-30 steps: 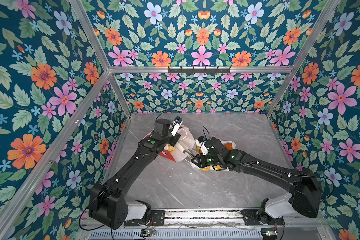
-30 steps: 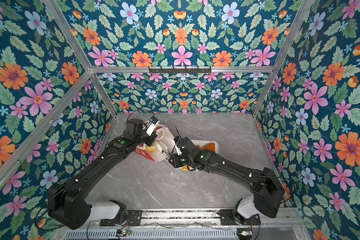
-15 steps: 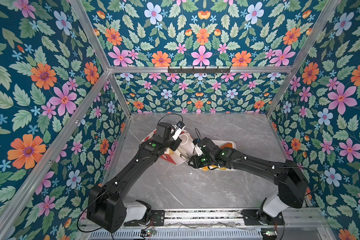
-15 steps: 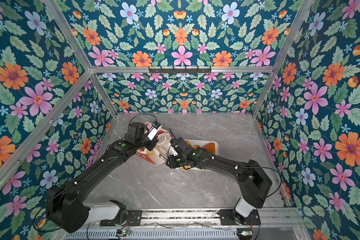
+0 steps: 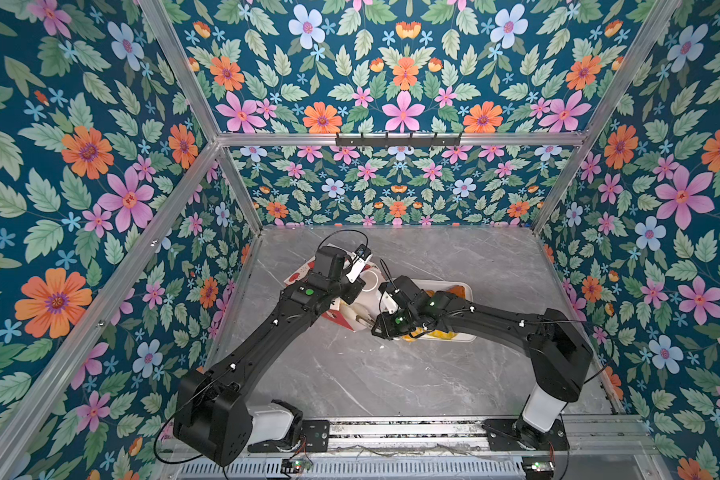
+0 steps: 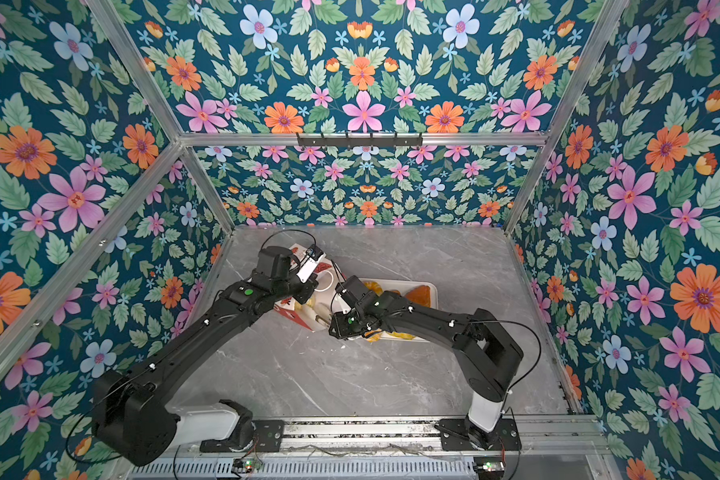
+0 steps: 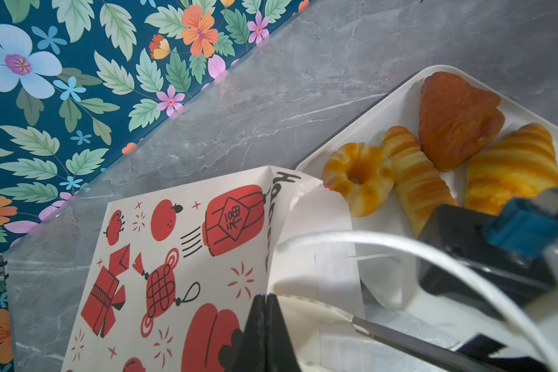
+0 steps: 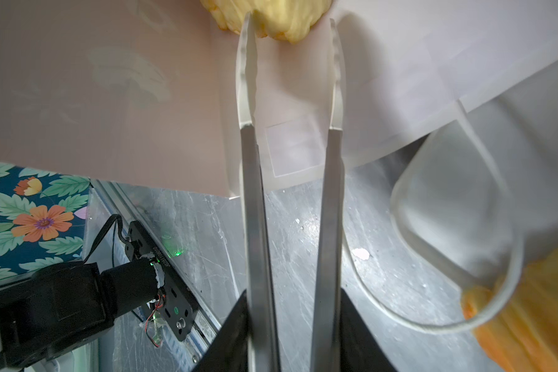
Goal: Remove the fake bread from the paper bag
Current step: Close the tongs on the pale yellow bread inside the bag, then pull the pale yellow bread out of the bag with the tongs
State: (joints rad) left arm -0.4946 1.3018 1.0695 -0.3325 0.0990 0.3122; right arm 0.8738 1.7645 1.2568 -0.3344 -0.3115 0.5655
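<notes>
Right gripper [image 8: 290,21] stands part-open, holding metal tongs, tips at the fake bread [image 8: 271,11] in the paper bag [image 8: 110,96].
Straddle it fully before closing.

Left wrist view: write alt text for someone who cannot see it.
The left gripper, jaws shut, pinches the rim of the red-and-white paper bag lying on the grey table. Beside the bag's mouth a white tray holds a ring bagel, a twisted roll, a triangular puff and a croissant.

Txt on paper bag [image 7: 181,244]: "Ha…", rest unclear; Chinese-style char on lantern print [image 7: 234,222].
</notes>
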